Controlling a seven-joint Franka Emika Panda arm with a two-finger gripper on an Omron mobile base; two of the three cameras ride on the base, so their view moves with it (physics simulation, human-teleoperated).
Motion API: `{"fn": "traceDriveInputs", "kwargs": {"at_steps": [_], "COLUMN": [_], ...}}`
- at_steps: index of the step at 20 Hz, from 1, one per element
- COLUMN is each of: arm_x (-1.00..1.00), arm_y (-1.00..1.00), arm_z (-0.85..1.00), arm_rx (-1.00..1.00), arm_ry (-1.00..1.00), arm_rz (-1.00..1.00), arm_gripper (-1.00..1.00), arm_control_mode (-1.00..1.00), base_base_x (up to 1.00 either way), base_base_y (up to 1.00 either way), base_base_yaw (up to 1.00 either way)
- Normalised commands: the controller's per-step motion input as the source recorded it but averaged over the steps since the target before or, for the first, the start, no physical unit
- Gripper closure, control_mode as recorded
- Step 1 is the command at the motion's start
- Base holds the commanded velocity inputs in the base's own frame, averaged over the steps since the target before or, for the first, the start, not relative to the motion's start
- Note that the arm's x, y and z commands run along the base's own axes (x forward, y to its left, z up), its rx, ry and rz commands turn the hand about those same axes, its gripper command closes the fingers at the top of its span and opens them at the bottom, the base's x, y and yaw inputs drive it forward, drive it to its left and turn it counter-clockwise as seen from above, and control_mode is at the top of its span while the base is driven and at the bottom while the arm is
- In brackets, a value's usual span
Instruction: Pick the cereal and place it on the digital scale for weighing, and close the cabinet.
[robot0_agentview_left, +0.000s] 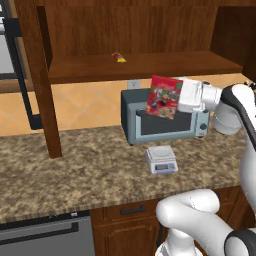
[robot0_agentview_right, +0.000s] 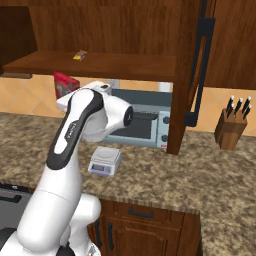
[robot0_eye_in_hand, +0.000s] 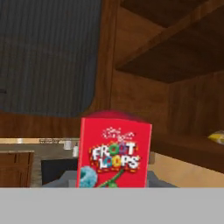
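The red cereal box (robot0_agentview_left: 164, 97) hangs in the air, tilted, in front of the top of the toaster oven, with my gripper (robot0_agentview_left: 178, 99) shut on its right edge. In the hand view the cereal box (robot0_eye_in_hand: 113, 151) stands close up with its printed front facing the camera. From the right base view a corner of the cereal box (robot0_agentview_right: 64, 83) peeks out behind my arm. The digital scale (robot0_agentview_left: 161, 160) sits bare on the counter, below and in front of the box; the right base view shows this scale (robot0_agentview_right: 105, 161) too. The cabinet (robot0_agentview_left: 130, 30) is open, its door (robot0_agentview_right: 187, 60) swung out edge-on.
A grey-blue toaster oven (robot0_agentview_left: 165, 122) stands behind the scale. A tiny red-yellow item (robot0_agentview_left: 118, 57) lies on the cabinet shelf. The other open door (robot0_agentview_left: 42, 80) juts out at the left with its black handle (robot0_agentview_left: 19, 75). A knife block (robot0_agentview_right: 232, 126) stands at the right.
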Motion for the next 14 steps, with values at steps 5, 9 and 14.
{"fn": "traceDriveInputs", "kwargs": {"at_steps": [5,9,14], "arm_x": [0.24,0.24,0.21], "arm_y": [0.15,0.00,-0.09], "arm_z": [-0.73,-0.59,-0.64], "arm_rx": [-0.04,0.00,0.00], "arm_ry": [0.01,0.01,0.02], "arm_rz": [0.14,0.04,0.02], "arm_gripper": [1.00,1.00,1.00], "arm_control_mode": [-1.00,-1.00,-1.00], "base_base_x": [0.00,0.00,0.00], "base_base_y": [0.00,0.00,0.00], "base_base_yaw": [0.00,0.00,0.00]}}
